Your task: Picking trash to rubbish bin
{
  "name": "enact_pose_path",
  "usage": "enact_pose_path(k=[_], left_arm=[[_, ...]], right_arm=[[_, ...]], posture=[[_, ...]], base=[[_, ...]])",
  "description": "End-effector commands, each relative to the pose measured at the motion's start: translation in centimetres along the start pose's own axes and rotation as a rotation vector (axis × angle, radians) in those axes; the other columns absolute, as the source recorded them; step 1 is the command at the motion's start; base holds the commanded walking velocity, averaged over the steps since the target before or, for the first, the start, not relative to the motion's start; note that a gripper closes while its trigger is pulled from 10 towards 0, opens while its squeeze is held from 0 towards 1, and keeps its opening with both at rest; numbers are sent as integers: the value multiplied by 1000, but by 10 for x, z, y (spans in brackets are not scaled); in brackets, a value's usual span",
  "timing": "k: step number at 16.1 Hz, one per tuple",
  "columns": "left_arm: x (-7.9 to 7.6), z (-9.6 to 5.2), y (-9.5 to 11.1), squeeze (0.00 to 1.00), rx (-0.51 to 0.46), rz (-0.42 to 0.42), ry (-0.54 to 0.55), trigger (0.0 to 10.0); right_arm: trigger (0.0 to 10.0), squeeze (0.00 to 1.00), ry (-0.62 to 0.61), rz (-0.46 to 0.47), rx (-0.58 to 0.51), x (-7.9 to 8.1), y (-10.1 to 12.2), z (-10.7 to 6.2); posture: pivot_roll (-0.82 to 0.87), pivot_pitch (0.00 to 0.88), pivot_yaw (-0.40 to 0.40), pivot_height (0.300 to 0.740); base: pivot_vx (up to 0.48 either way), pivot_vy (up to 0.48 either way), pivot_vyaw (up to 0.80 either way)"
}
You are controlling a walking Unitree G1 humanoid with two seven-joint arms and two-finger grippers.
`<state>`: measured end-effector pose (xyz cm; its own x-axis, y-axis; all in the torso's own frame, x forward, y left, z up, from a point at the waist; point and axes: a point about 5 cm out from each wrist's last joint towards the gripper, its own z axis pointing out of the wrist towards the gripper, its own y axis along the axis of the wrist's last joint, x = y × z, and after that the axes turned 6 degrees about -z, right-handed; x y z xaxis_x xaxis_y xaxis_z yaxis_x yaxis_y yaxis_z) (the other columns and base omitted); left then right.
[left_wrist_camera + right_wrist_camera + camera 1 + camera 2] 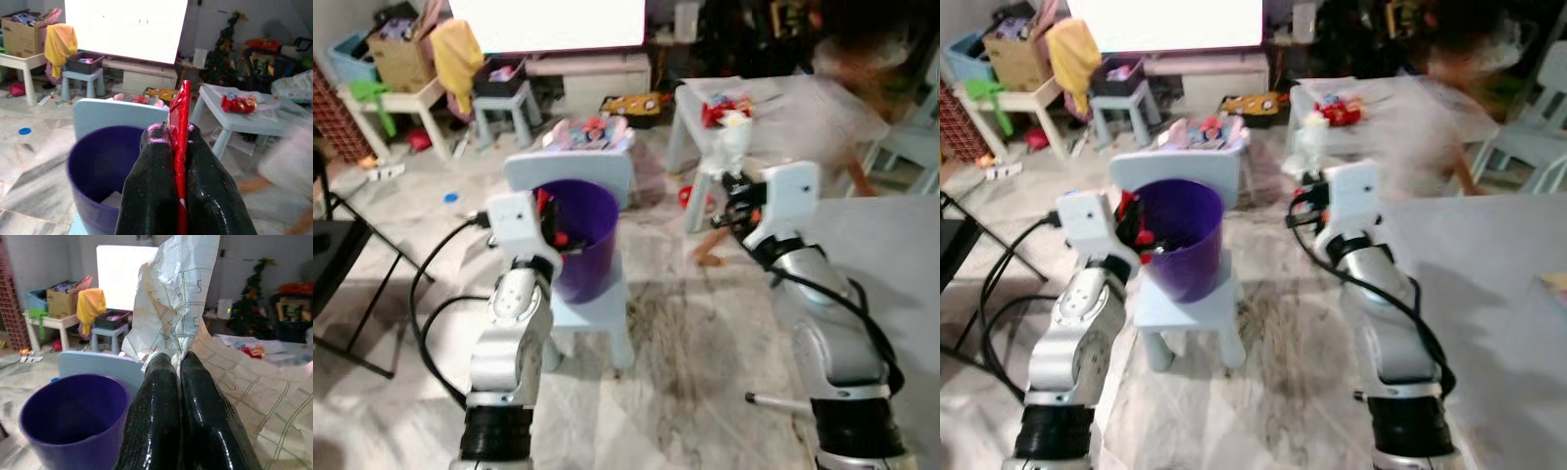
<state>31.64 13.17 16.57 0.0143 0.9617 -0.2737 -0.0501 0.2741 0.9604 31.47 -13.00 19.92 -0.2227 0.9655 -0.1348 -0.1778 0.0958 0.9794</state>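
A purple bin (585, 245) stands on a small pale blue chair (597, 305) in front of me. My left gripper (174, 132) is shut on a red wrapper (182, 105) and hangs at the bin's near left rim, with the wrapper (545, 204) above the opening. My right gripper (172, 360) is shut on a crumpled white sheet of paper (178, 289) printed with lines. It holds the paper (732, 142) up in the air to the right of the bin (68, 416), apart from it. A scrap lies inside the bin (98, 166).
A blurred person (847, 98) moves at the back right beside a low white table (773, 98) with red packets. A grey tabletop (901, 255) fills the right side. A black metal frame (352, 284) and cables (426, 294) lie on the left. Toys and stools crowd the back.
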Motion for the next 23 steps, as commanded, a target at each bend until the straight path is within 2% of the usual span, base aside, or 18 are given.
enact_pose_path(k=[1, 3, 7, 14, 23], left_arm=[[8, -1, 0, 0, 2, 8, 26, 0], [8, 0, 0, 0, 1, 8, 27, 0], [7, 1, 3, 0, -24, 8, 25, 0], [7, 1, 7, 0, -45, -39, 15, 0], [6, 0, 6, 0, -44, -54, 6, 0]], right_arm=[[0, 0, 31, 5, -20, 8, 4, 2], [0, 0, 32, 3, -20, 7, 4, 2], [0, 0, 33, 2, -22, 7, 5, 2], [0, 0, 36, 5, -22, 8, 5, 2], [0, 0, 36, 5, -21, 8, 5, 2]], posture=[[46, 85, -12, 740], [45, 81, -13, 740], [45, 81, -13, 740], [45, 83, -16, 740], [43, 87, -15, 740]], base=[[0, 368, 0], [0, 362, 0], [0, 0, 0], [0, 0, 0], [318, 0, 0]])
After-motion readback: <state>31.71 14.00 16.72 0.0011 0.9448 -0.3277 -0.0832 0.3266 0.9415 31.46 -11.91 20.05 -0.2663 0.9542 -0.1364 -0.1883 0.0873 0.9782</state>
